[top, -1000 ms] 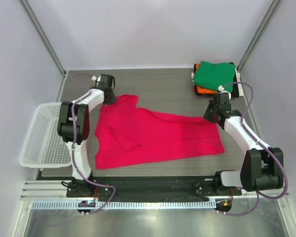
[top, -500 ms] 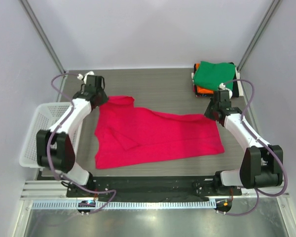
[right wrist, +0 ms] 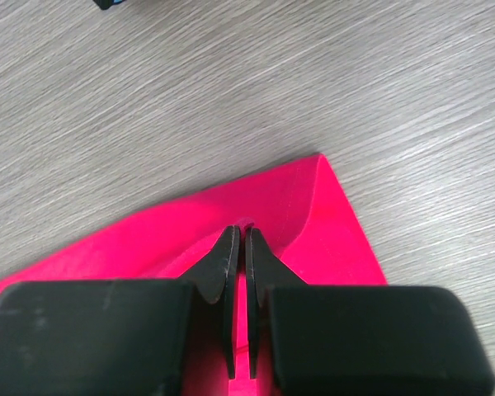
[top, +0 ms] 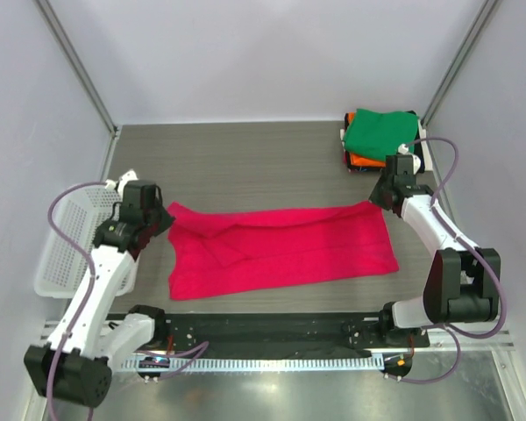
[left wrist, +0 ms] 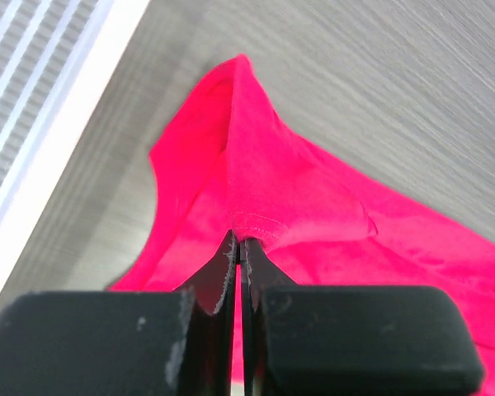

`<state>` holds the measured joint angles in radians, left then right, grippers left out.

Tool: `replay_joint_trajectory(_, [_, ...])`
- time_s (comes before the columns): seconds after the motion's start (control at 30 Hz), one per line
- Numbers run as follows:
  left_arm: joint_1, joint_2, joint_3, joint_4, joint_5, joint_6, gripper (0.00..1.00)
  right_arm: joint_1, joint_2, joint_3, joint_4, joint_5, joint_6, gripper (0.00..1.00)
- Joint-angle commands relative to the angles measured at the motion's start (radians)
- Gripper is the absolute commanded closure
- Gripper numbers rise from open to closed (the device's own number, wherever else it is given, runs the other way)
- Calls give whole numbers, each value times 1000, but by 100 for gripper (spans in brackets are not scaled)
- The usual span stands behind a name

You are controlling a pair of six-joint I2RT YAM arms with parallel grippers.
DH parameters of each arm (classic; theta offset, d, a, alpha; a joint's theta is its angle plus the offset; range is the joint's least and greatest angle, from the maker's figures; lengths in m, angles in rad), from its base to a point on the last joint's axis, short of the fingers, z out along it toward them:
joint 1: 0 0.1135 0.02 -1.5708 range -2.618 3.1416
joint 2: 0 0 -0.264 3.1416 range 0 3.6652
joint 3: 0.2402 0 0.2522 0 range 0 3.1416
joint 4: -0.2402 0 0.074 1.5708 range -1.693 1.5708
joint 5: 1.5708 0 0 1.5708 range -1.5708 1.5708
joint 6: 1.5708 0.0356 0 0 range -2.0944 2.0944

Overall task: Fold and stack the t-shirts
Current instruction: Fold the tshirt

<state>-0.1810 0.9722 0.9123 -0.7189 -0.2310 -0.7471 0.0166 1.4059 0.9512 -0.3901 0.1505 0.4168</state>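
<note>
Left gripper and right gripper clench far corners of the pink-red t-shirt, likely to fold it in 2.

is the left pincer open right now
No, the left pincer is shut, its tips pinching a raised hem of the pink-red t-shirt.
</note>
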Motion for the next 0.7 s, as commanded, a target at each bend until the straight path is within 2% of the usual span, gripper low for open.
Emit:
replay_joint_trajectory(0.0, [5, -102, -24, -131, -17, -63, 100, -3, -16, 31, 28, 9, -9, 99])
replay_joint_trajectory(0.3, [5, -210, 25, -319, 9, -150, 100, -4, -50, 15, 30, -6, -7, 99])
replay_joint_trajectory(0.43, [5, -273, -30, -359, 50, -192, 100, -3, -82, -28, 27, 30, 8, 99])
replay_joint_trajectory(0.47, [6, -289, -58, -372, 55, -201, 99, -39, -96, -46, 28, 32, 11, 99])
replay_joint_trajectory(0.67, [5, -426, -131, -470, 107, -290, 95, -84, -143, -117, 23, 38, 39, 99])
